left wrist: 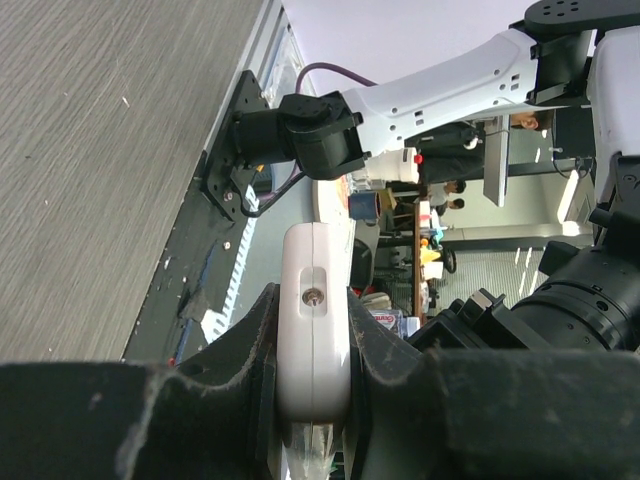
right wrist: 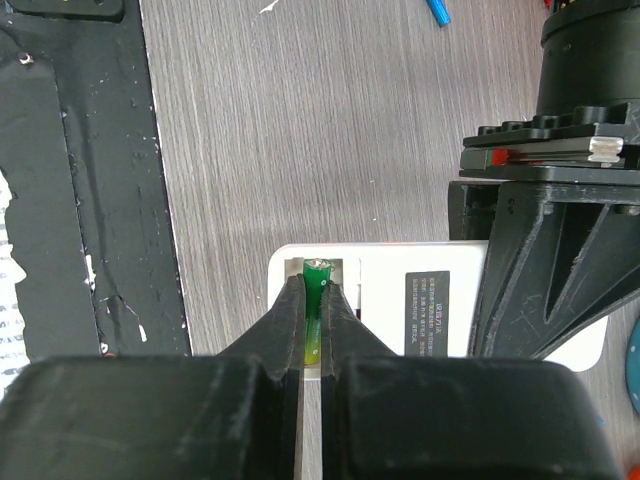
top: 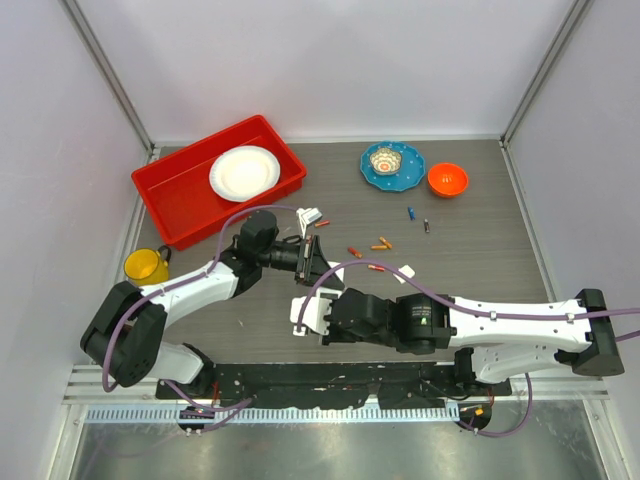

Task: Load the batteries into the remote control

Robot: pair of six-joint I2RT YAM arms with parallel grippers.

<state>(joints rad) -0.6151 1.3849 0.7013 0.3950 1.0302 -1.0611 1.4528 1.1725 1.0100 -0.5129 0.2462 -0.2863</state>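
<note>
The white remote control (right wrist: 385,300) is held in the air, back up, and its battery compartment is open. My right gripper (right wrist: 315,322) is shut on a green battery (right wrist: 317,283) and holds it in the left slot of that compartment. My left gripper (left wrist: 313,395) is shut on the remote's (left wrist: 313,340) edges; it shows as the black frame (right wrist: 545,250) at the remote's right end. In the top view the two grippers meet at the remote (top: 302,310) over the near middle of the table. Loose orange batteries (top: 380,243), a blue one (top: 410,212) and a dark one (top: 427,226) lie further back.
A red tray (top: 170,190) with a white plate (top: 244,172) stands at the back left, with a yellow cup (top: 146,266) in front of it. A blue plate (top: 392,165) and an orange bowl (top: 447,179) stand at the back right. Small white pieces (top: 312,215) (top: 407,270) lie near the batteries.
</note>
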